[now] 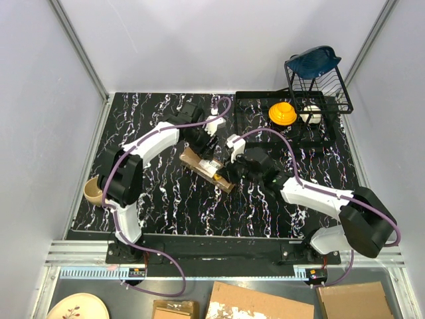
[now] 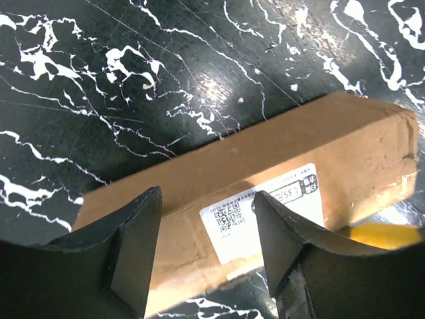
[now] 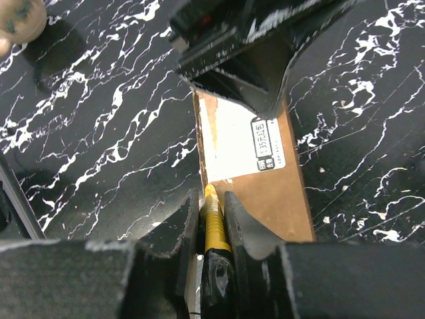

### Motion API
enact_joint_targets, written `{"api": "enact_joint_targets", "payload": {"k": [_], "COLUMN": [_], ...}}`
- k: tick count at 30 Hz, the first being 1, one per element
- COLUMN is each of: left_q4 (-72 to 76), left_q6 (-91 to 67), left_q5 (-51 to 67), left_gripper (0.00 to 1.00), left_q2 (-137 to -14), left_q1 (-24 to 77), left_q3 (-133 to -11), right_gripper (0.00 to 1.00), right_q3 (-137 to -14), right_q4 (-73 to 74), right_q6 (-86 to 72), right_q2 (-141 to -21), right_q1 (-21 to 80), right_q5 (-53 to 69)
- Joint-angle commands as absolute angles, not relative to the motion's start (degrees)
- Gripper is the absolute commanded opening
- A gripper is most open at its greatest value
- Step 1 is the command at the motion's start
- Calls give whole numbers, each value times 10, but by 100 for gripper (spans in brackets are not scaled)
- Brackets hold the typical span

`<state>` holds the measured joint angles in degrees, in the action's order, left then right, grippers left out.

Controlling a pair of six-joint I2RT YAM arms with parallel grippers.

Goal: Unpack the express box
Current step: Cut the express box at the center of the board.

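Observation:
The express box [image 1: 204,166] is an oblong brown carton lying at a slant in the middle of the black marble table, its white label [image 2: 265,206] facing up. My left gripper [image 1: 210,143] hovers over the box's far half, open, with both fingers [image 2: 136,246] above the cardboard top [image 2: 285,143] and nothing between them. Coming in from the right, my right gripper [image 1: 229,174] is shut on a yellow-and-black utility knife [image 3: 214,222]. The knife's tip meets the box [image 3: 269,186] at the label's near-left corner. The left gripper's black fingers [image 3: 255,66] cover the box's far end in the right wrist view.
A tan bowl [image 1: 93,191] sits by the table's left edge near the left arm. At the back right stands a black wire dish rack [image 1: 312,109] holding a yellow item [image 1: 282,113], with a blue object [image 1: 313,61] on top. Torn cardboard pieces [image 1: 259,304] lie below the table's front rail.

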<state>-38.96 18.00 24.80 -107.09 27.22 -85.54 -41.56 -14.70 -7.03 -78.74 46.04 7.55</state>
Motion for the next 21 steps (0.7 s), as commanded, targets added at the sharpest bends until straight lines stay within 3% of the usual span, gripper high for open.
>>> {"api": "enact_joint_targets", "payload": {"k": [1,12,21], "left_q4": [-373,-355,-388], "left_q6": [174,180,173], "left_q5": [253,244,260], "left_gripper": [60,59,67], "left_q2": [-1105,-1102,-1020], "left_q1": [269,274,238], "left_q3": [-874,-832,-853], "right_gripper": [0,0,0], "right_q3": [-422,-443,-449], "right_q4": [-157,-172,-215], "right_q6": [-83,-76,-92], "right_q2": [-775,-802,-837], "right_q1": [442,439,439], "right_q5": [96,120,134]}}
